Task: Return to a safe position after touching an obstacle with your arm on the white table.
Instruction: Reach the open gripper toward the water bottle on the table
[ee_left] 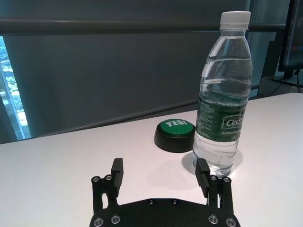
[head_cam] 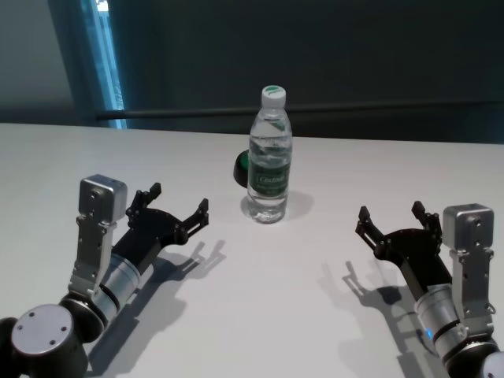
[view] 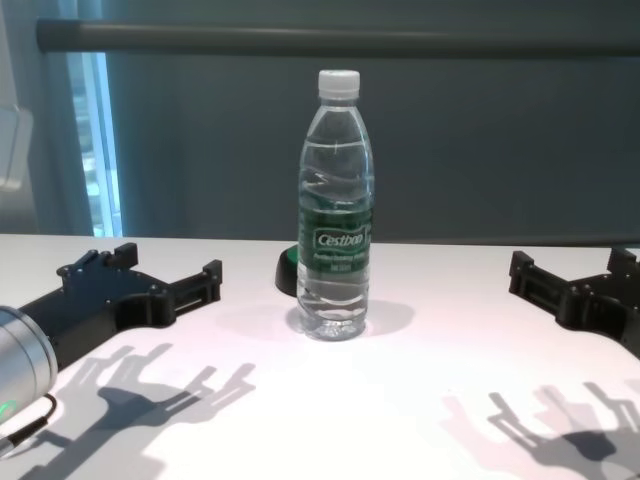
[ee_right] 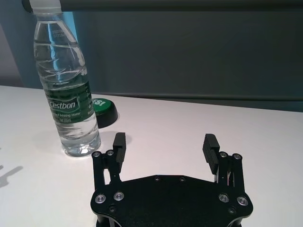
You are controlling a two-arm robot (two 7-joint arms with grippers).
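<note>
While the water bottle [head_cam: 269, 157] stands upright mid-way across the white table [head_cam: 260, 299], the 2 grippers — left gripper [head_cam: 177, 206], right gripper [head_cam: 390, 219] — hover either side, apart from it, jaws spread wide and empty.

Upright clear bottle [head_cam: 270, 157] on white table [head_cam: 331, 299]

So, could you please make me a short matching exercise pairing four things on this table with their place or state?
Things:
1. bottle
2. button
3. left gripper
4. right gripper

Places or states:
A. low, just behind the bottle
B. open, on the bottle's left
C. upright, mid-table, capped
D. open, on the bottle's right

Pairs: 1-C, 2-A, 3-B, 4-D
</note>
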